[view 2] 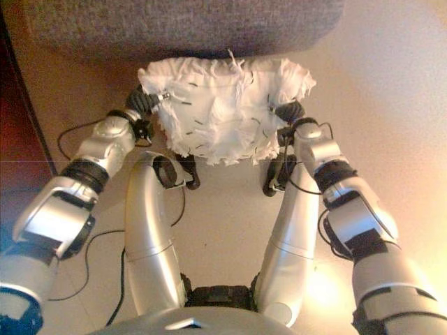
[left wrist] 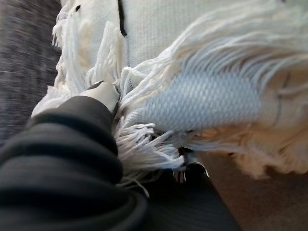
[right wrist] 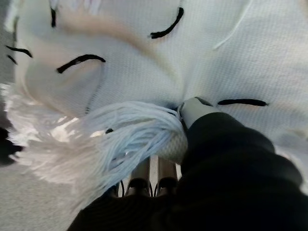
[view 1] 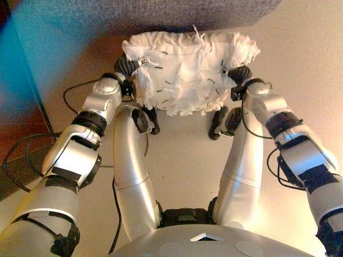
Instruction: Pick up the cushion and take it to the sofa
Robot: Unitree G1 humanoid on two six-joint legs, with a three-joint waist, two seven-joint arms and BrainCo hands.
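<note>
Both hands, left hand [view 1: 126, 65] & right hand [view 1: 239, 73], clasp white fringed cushion [view 1: 185, 72], grey sofa [view 1: 161, 13] just ahead, beige floor [view 1: 305, 69].

I am reading no text, label, number or sign anywhere here; nothing legible is showing in my views.

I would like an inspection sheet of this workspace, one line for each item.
Surface: pale floor, bare where visible.
Job's things: white fringed cushion held off the floor between both hands, its far edge at the grey sofa.
Clutter: nothing seen.
Hands: left hand grips the cushion's left edge, thumb on top; right hand grips the right edge the same way.
Cables: nothing seen apart from the robot's own.
Surroundings: dark reddish panel at the left edge.
</note>
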